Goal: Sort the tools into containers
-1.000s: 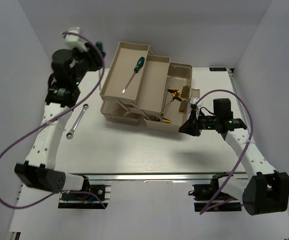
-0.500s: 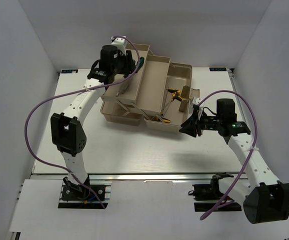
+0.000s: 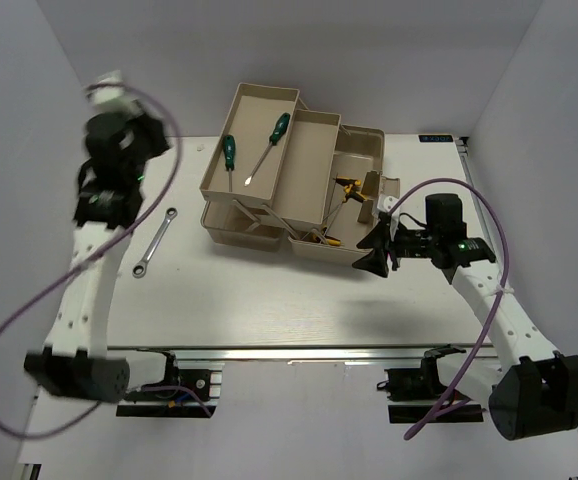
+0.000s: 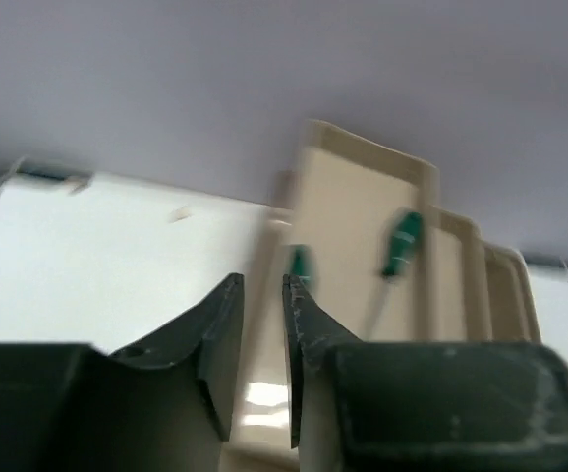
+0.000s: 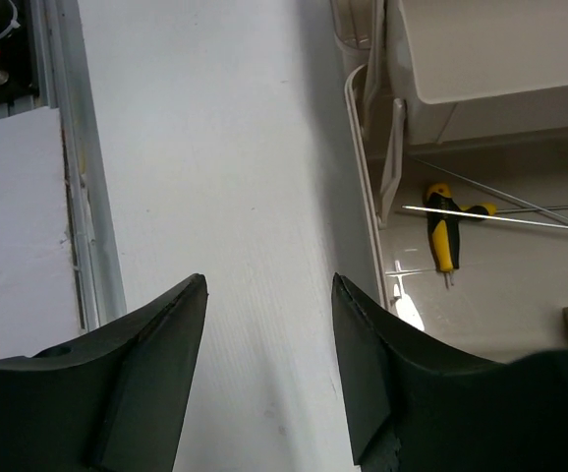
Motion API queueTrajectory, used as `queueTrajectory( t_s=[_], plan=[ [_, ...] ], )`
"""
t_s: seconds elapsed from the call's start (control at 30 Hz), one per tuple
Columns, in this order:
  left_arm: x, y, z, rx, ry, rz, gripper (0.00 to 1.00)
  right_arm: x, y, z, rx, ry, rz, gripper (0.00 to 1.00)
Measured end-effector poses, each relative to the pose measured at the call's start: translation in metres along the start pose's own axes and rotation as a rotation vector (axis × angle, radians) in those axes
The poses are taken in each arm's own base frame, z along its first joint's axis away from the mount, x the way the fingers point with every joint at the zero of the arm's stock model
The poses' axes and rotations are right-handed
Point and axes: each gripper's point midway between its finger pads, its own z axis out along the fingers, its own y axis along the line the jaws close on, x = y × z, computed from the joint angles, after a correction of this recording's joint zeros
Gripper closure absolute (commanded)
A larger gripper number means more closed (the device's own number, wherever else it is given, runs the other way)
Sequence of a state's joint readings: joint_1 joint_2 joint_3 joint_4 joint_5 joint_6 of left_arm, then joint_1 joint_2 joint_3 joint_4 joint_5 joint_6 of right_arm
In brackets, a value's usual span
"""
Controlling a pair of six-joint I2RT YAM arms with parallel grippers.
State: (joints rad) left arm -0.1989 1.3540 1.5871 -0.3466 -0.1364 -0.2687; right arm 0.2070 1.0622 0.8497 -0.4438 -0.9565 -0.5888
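Ahead of narrow, empty left gripper (image 4: 261,287), screwdrivers (image 4: 399,246) lie in tray (image 4: 348,197); right gripper (image 5: 269,285) wide.

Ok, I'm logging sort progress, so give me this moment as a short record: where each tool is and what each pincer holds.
left screwdriver: lying in the upper tray
right screwdriver: same tray, apart from the other
wrench: on the table, outside any container
hex keys: in the toolbox base
left pincer: narrow gap, holds nothing
right pincer: open, empty, over the table beside the toolbox base
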Motion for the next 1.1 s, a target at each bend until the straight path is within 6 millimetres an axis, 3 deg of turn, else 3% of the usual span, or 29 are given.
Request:
queueTrajectory(
  t_s=[0.03, 0.1, 0.17, 0.27, 0.33, 0.4, 0.47, 0.57, 0.67, 0.83, 1.1],
  plan=[
    [-0.003, 0.029, -0.018, -0.068, -0.018, -0.032, 0.65, 0.001, 0.001, 0.002, -0.009, 0.002, 0.004, 0.41],
    [0.004, 0.1, -0.052, -0.249, -0.05, -0.096, 0.49, 0.002, 0.003, 0.005, -0.021, 0.006, 0.01, 0.42],
    [0.032, 0.158, -0.077, -0.407, -0.028, -0.159, 0.36, 0.002, 0.004, 0.008, -0.03, 0.008, 0.013, 0.43],
    [0.104, 0.212, -0.087, -0.53, 0.102, -0.252, 0.31, 0.0, 0.005, 0.012, -0.03, 0.01, 0.014, 0.44],
    [0.171, 0.236, -0.083, -0.576, 0.254, -0.292, 0.31, -0.001, 0.004, 0.013, -0.024, 0.012, 0.013, 0.44],
    [0.234, 0.245, -0.082, -0.584, 0.427, -0.312, 0.31, 0.0, 0.002, 0.013, -0.013, 0.015, 0.019, 0.44],
    [0.28, 0.249, -0.08, -0.566, 0.568, -0.321, 0.3, 0.0, 0.0, 0.013, -0.002, 0.02, 0.024, 0.44],
    [0.321, 0.252, -0.069, -0.508, 0.707, -0.317, 0.3, 0.003, -0.001, 0.013, 0.01, 0.031, 0.04, 0.43],
    [0.331, 0.257, -0.048, -0.451, 0.767, -0.267, 0.3, 0.004, -0.003, 0.013, 0.02, 0.036, 0.051, 0.43],
    [0.323, 0.263, -0.014, -0.383, 0.772, -0.117, 0.3, 0.008, -0.003, 0.014, 0.028, 0.044, 0.074, 0.43],
    [0.355, 0.251, -0.001, -0.281, 0.854, 0.055, 0.34, 0.017, -0.007, 0.017, 0.029, 0.071, 0.106, 0.42]
  ],
)
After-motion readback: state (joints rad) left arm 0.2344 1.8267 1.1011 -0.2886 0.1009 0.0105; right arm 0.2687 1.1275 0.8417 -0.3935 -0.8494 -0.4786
